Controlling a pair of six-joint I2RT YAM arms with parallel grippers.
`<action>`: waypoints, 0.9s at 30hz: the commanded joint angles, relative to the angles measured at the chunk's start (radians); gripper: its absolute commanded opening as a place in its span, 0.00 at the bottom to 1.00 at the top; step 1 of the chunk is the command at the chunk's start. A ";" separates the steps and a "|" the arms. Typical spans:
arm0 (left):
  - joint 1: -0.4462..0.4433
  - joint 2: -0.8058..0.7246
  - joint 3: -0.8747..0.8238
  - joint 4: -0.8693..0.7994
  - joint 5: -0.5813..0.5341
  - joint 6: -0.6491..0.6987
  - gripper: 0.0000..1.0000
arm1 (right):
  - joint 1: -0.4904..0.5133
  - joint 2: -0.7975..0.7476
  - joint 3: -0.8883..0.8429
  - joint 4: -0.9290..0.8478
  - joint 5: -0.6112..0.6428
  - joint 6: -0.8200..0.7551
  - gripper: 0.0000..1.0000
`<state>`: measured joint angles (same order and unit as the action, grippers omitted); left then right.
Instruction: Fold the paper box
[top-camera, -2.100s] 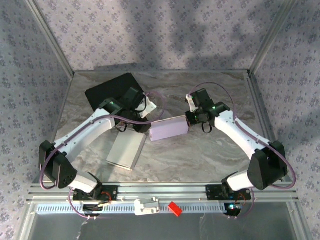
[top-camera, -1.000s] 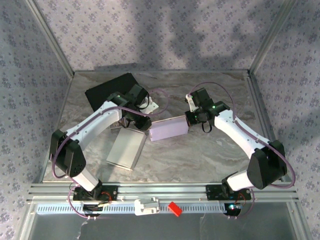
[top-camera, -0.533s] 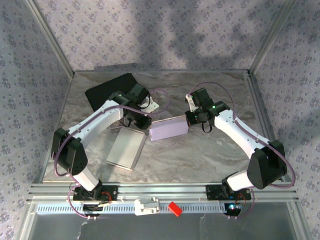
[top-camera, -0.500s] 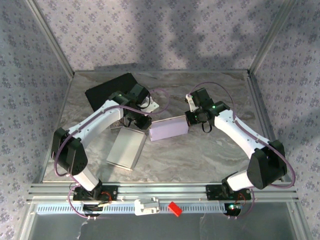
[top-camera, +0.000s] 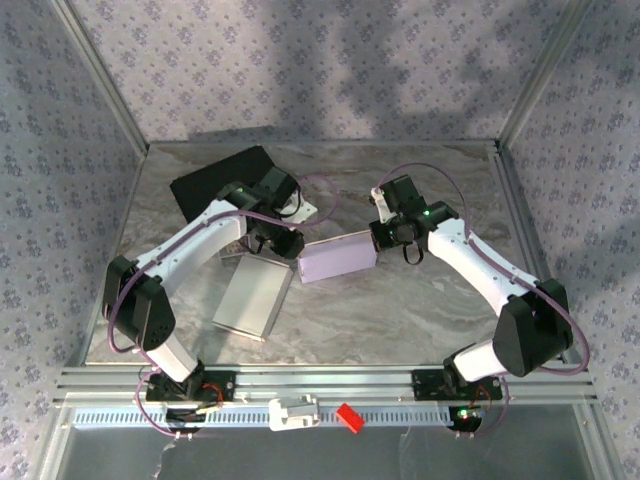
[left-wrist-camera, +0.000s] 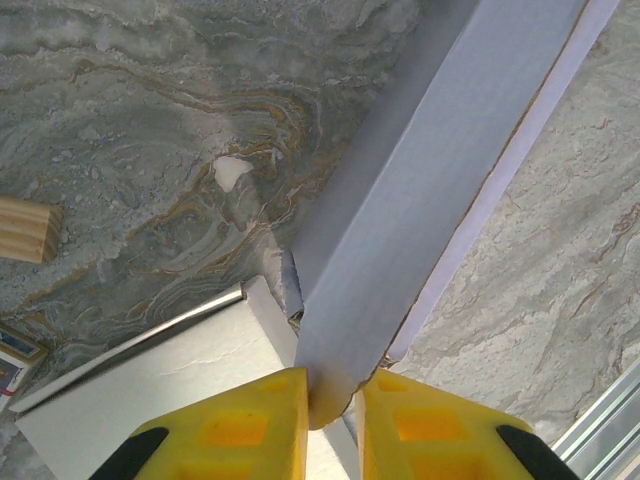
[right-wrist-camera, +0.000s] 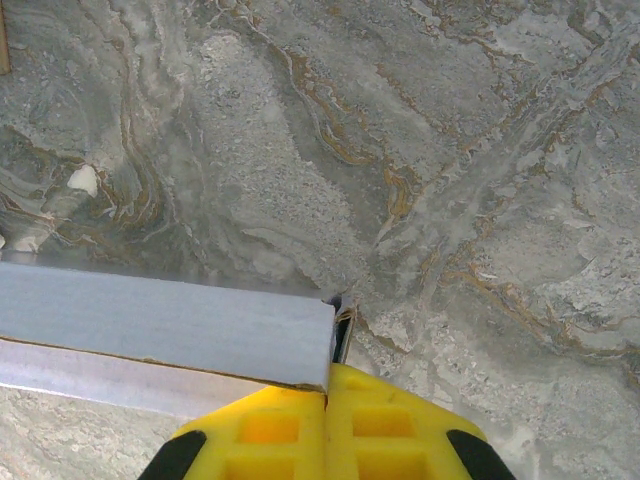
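Note:
The paper box (top-camera: 338, 257) is lavender and lies mid-table, partly formed. My left gripper (top-camera: 290, 243) is at its left end. In the left wrist view the yellow fingers (left-wrist-camera: 250, 425) are shut on a rounded flap of the box (left-wrist-camera: 430, 190), which runs up and away to the right. My right gripper (top-camera: 385, 237) is at the box's right end. In the right wrist view its gripper (right-wrist-camera: 327, 415) has the jaws pressed together on a thin end flap, beside the corner of the box (right-wrist-camera: 160, 320).
A flat pale box blank (top-camera: 252, 296) lies left of centre, under the left arm. A black mat (top-camera: 215, 178) sits at the back left. A wooden block (left-wrist-camera: 25, 228) lies on the marble. Metal frame posts border the table.
The left arm has swung its elbow up and inward. Its gripper has stayed at the box's left end, with the jaws narrowed on the flap. The right arm and box have not moved.

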<state>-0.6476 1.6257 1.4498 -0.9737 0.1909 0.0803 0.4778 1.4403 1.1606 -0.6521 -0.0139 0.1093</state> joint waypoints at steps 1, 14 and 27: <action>0.005 -0.014 0.021 -0.037 0.005 0.001 0.19 | 0.003 0.022 0.017 -0.043 -0.001 0.015 0.00; 0.005 -0.004 0.033 -0.044 -0.008 -0.016 0.09 | 0.002 0.025 0.023 -0.045 0.005 0.024 0.00; 0.005 0.026 0.055 0.007 0.059 -0.322 0.04 | 0.025 0.028 0.017 -0.018 0.007 0.086 0.00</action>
<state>-0.6449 1.6318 1.4673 -0.9771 0.1978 -0.1352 0.4892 1.4475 1.1679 -0.6506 0.0051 0.1577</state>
